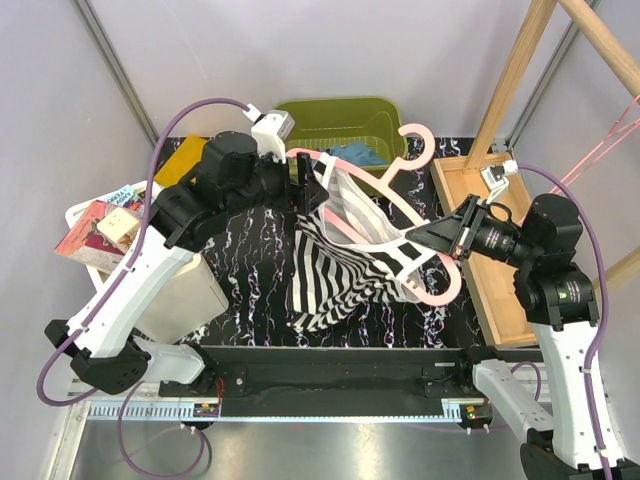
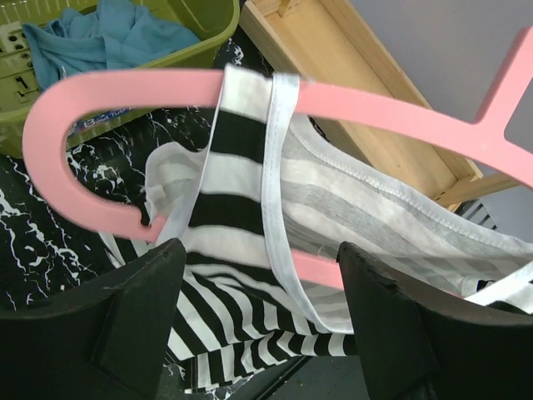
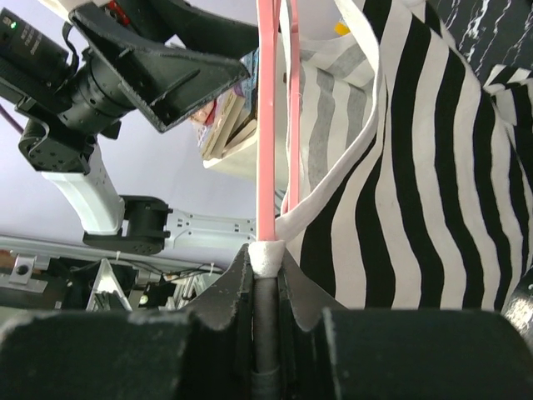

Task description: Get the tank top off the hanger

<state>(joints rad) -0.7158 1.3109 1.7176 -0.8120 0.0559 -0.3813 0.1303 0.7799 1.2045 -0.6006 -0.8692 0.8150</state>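
Observation:
A pink hanger (image 1: 395, 175) hangs tilted above the table, and my right gripper (image 1: 415, 245) is shut on its upper arm together with a white edge of cloth (image 3: 268, 250). The black-and-white striped tank top (image 1: 335, 280) hangs from the hanger with its bottom heaped on the table. At the hanger's left end (image 2: 50, 142), one strap (image 2: 246, 108) loops over the pink arm. My left gripper (image 2: 262, 275) is open just below that strap. Striped cloth (image 2: 241, 200) lies between its black fingers (image 2: 108, 325) without being pinched.
A green bin (image 1: 340, 110) with blue cloth (image 1: 355, 152) stands at the back. A wooden tray (image 1: 490, 290) and slanted wooden posts (image 1: 515, 70) are on the right. A basket of books (image 1: 100, 225) and a white box (image 1: 205, 290) sit on the left.

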